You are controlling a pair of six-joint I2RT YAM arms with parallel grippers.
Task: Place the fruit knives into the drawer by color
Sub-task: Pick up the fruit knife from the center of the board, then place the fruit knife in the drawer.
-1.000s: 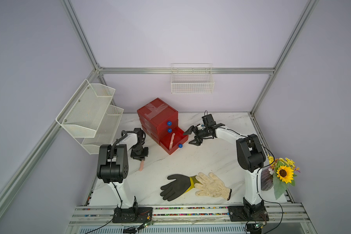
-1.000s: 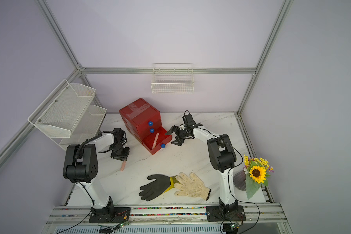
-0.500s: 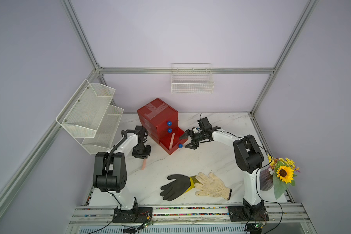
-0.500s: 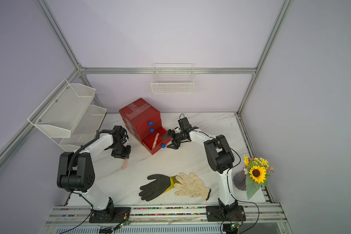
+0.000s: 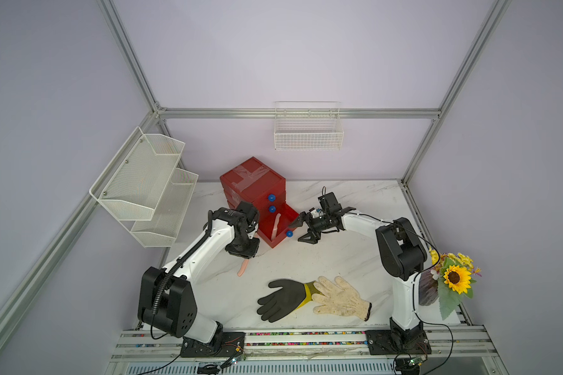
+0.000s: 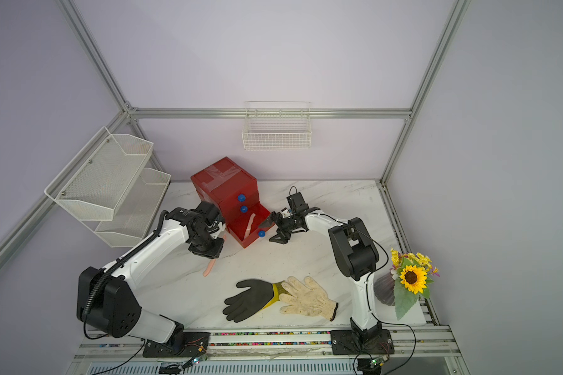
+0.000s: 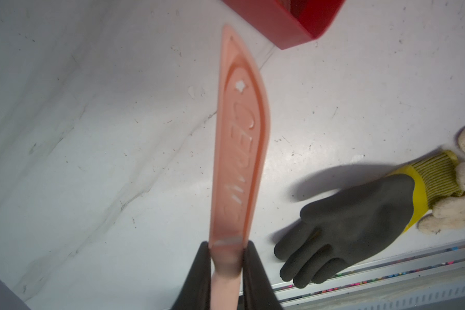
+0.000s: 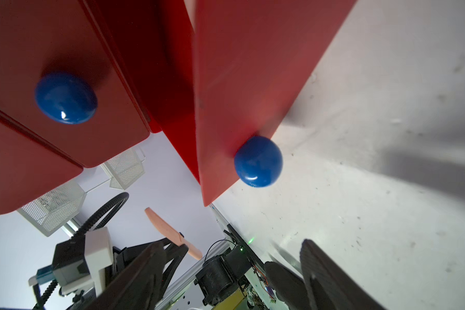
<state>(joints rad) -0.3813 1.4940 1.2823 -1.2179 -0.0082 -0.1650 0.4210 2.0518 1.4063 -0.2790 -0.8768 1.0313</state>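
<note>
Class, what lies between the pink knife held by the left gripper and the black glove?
Nothing; only bare marble tabletop separates the pink knife from the black glove, clearest in the left wrist view.

The salmon pink knife (image 7: 239, 150) carries raised lettering "CERAMIC", its last letters blurred, preceded by a star mark (image 7: 240, 86). No other text is legible.

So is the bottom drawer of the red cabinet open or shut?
Open. The bottom drawer is pulled well out of the red cabinet, and a pink knife lies inside it, seen in both top views.
</note>
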